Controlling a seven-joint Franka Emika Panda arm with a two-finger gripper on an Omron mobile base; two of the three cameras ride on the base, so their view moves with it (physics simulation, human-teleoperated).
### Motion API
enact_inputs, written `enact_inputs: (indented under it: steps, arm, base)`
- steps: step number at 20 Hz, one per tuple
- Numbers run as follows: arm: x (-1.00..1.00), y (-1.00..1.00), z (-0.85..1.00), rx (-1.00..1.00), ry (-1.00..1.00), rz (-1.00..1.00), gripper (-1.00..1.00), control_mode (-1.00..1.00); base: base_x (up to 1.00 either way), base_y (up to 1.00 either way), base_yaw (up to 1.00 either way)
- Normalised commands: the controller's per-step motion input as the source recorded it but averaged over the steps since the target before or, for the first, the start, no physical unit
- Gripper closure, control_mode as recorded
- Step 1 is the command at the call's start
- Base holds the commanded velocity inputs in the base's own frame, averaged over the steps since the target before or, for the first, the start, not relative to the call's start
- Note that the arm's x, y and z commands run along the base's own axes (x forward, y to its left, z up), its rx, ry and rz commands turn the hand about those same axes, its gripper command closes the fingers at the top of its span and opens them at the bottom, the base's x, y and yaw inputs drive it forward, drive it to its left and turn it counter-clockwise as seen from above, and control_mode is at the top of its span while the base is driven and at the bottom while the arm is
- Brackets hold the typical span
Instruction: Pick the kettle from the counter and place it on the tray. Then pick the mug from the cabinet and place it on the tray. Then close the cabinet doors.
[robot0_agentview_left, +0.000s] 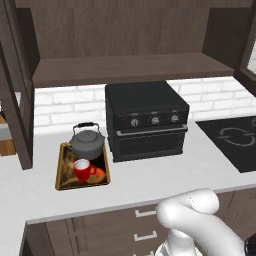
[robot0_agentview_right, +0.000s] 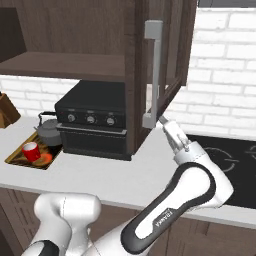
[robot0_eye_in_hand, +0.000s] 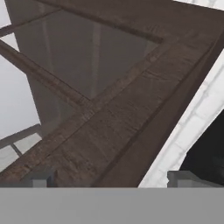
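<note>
With the kettle (robot0_agentview_left: 87, 142) and the red mug (robot0_agentview_left: 82, 169) both sitting on the tray (robot0_agentview_left: 63, 184), left of the black oven (robot0_agentview_left: 145, 120) on the counter (robot0_agentview_left: 150, 177), I judge only the cabinet doors remain. The cabinet (robot0_agentview_left: 125, 70) shelf stands bare and both doors are swung out. I have the gripper (robot0_agentview_right: 162, 120) raised beside the right door (robot0_agentview_right: 160, 60), close to the lower end of its grey bar handle (robot0_agentview_right: 153, 75); whether it touches the bar I cannot tell. The fingers (robot0_eye_in_hand: 186, 178) stand wide apart, holding nothing, and the hand view looks at close range along the door's wooden frame and glass pane.

The risks from here, as I read them: the fingers could slide off the frame edge or catch behind the bar, dragging the door the wrong way. A push near the hinge side would barely turn it. A hard swing could slam the glass door into the cabinet. The left door (robot0_agentview_left: 15, 100) hangs out over the counter near the tray, so a wide sweep of the arm towards it could clip the kettle's handle or knock over the mug
</note>
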Motion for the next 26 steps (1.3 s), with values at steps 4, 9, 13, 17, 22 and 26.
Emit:
enact_inputs:
  steps: [4, 9, 13, 17, 22, 26]
  arm:
    - [0.36, 0.87, 0.09, -0.02, 0.07, -0.13, -1.00, -1.00]
    - [0.43, 0.82, 0.15, -0.02, 0.10, -0.17, -1.00, -1.00]
    - [0.50, 0.77, 0.14, -0.02, 0.15, -0.19, -1.00, -1.00]
    - [0.57, 0.72, 0.10, -0.01, 0.17, -0.19, -1.00, -1.00]
    - [0.69, 0.62, 0.08, 0.00, 0.17, -0.18, -1.00, -1.00]
    - [0.74, 0.49, 0.04, 0.00, 0.16, -0.18, -1.00, -1.00]
  base:
    - [0.00, 0.00, 0.00]
    - [0.00, 0.00, 0.00]
    - [0.00, 0.00, 0.00]
    - [0.00, 0.00, 0.00]
    - [0.00, 0.00, 0.00]
    - [0.00, 0.00, 0.00]
